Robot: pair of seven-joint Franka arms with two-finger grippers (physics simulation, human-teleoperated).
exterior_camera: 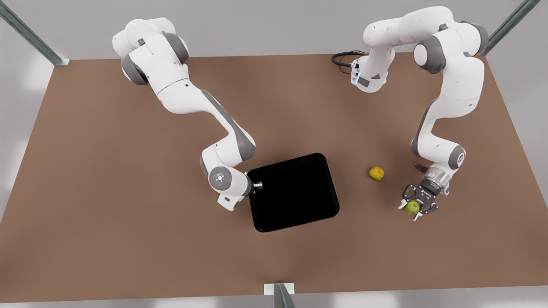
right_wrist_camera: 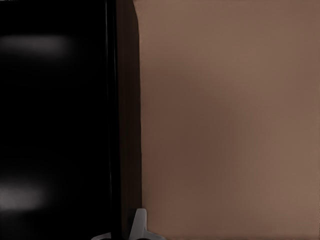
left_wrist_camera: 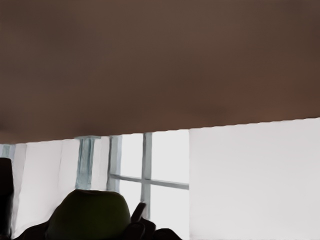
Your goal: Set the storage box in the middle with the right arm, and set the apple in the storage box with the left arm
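You were looking at a bare lab-style test cell: a plain brown table (exterior_camera: 128, 239) (metal frame posts (exterior_camera: 30, 34) at its corners), pale walls.

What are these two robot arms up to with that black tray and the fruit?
The right tool grips the rim of the storage box, which lies near the table's middle. On the front view's right, the left tool is closed around the apple, off to the side of the box. A yellow-orange fruit sits untouched between them. The apple is not in the box yet.
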